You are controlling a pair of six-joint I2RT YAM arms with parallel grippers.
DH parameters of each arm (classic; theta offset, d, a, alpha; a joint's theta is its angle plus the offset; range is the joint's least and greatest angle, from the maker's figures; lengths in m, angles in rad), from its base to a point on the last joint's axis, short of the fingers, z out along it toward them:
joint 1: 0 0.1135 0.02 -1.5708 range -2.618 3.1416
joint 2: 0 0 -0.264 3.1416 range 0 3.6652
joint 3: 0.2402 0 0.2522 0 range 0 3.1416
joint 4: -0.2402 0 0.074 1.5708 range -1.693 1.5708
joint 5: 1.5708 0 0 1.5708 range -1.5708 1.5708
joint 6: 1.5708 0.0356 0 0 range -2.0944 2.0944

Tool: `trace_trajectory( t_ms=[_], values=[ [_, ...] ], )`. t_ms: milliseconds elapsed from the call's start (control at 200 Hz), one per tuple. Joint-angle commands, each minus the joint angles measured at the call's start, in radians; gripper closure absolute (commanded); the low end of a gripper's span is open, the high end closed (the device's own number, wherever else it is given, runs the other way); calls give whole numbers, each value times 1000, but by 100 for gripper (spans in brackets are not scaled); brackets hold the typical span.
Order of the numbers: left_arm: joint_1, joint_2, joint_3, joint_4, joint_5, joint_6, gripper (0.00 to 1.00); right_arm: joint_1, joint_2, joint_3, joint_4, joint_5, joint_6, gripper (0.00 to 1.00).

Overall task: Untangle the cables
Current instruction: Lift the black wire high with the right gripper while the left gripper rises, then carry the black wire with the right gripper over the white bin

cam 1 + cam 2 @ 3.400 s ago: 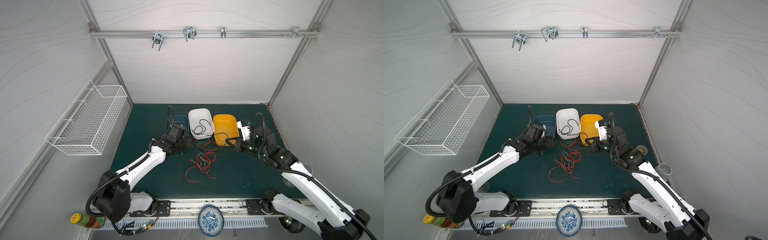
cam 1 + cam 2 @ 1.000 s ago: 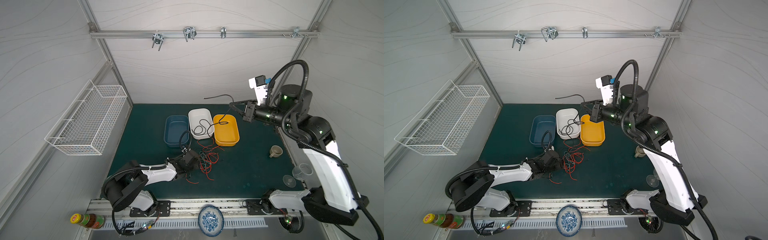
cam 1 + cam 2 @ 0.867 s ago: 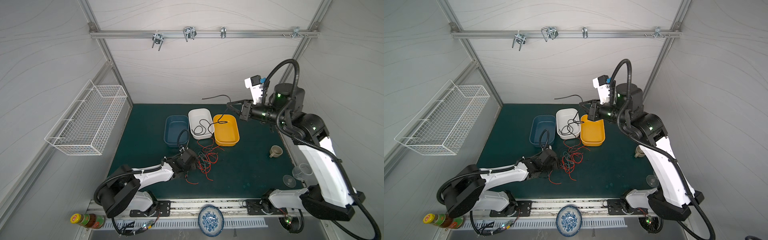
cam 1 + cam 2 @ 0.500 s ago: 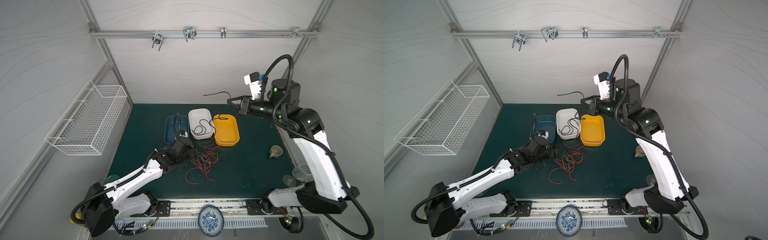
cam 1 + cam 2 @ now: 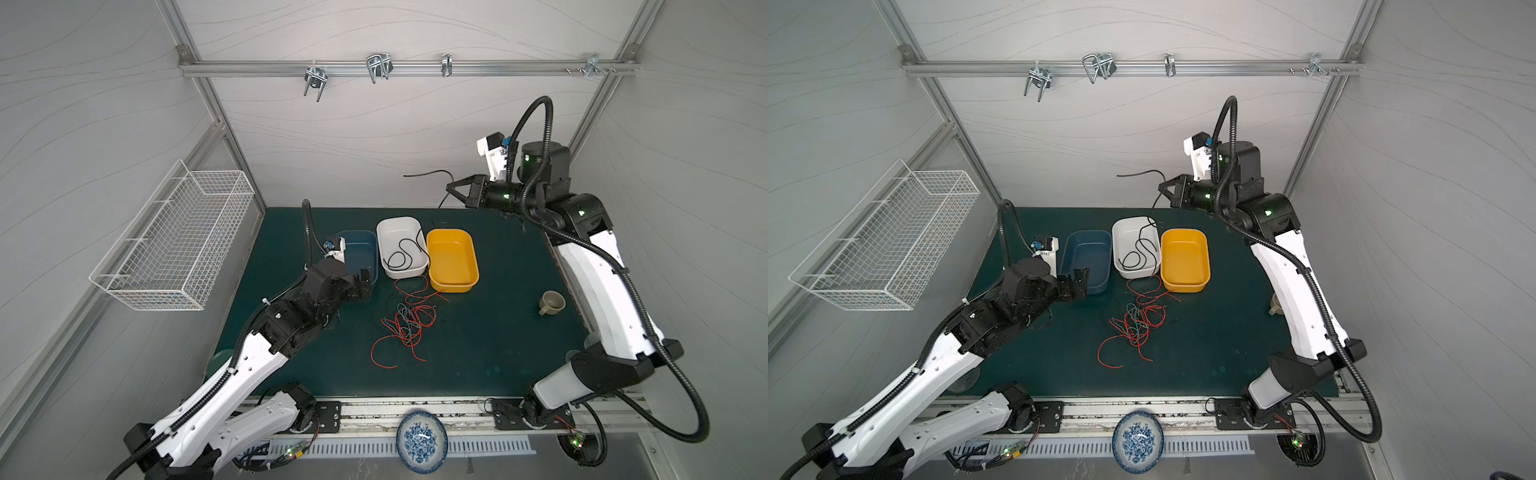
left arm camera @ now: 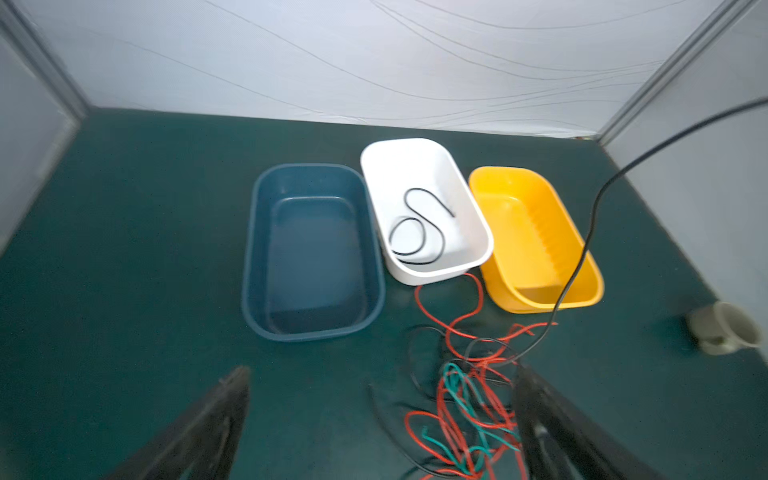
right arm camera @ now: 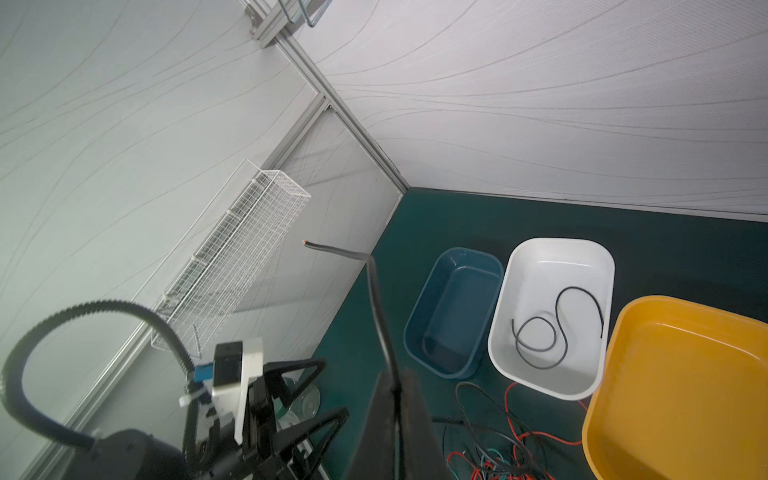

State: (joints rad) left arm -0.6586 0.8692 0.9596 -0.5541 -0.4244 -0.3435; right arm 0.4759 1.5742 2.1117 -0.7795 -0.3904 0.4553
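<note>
A tangle of red, teal and black cables (image 5: 405, 322) (image 5: 1138, 322) lies on the green mat in front of the bins. It also shows in both wrist views (image 6: 461, 407) (image 7: 498, 453). My right gripper (image 5: 451, 191) (image 5: 1162, 189) (image 7: 395, 374) is raised high at the back, shut on a black cable (image 7: 374, 282). That cable hangs down to the tangle, and its free end (image 5: 428, 173) sticks out in the air. My left gripper (image 5: 365, 282) (image 5: 1079, 282) (image 6: 382, 374) is open and holds nothing, well above the mat just left of the tangle. Another black cable (image 5: 401, 253) lies coiled in the white bin.
A blue bin (image 5: 361, 253), a white bin (image 5: 399, 224) and a yellow bin (image 5: 451, 287) stand in a row at the back. A small cup (image 5: 552, 301) sits at the right. A wire basket (image 5: 174, 245) hangs on the left wall. A patterned plate (image 5: 422, 434) rests by the front rail.
My left gripper opened wide and drew back from the tangle toward the blue bin. The right gripper kept the black cable and rose a little.
</note>
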Motion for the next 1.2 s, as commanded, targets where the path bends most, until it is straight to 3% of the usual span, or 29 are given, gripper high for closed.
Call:
trace_trajectory(
  t_ms=[0, 255, 455, 665, 1195],
  values=[
    [4, -68, -138, 150, -156, 113, 1, -19, 48, 69, 47, -29, 14, 100],
    [4, -196, -324, 332, -270, 148, 0, -31, 199, 124, 109, 19, 16, 100],
    [6, -146, -303, 302, -322, 137, 0, -18, 314, 157, 122, 99, -25, 100],
    [33, -161, -312, 317, -308, 108, 0, 42, 399, 170, 117, 211, -133, 100],
    [33, -135, -308, 310, -277, 108, 0, 70, 449, -155, 263, 284, -75, 100]
  ],
)
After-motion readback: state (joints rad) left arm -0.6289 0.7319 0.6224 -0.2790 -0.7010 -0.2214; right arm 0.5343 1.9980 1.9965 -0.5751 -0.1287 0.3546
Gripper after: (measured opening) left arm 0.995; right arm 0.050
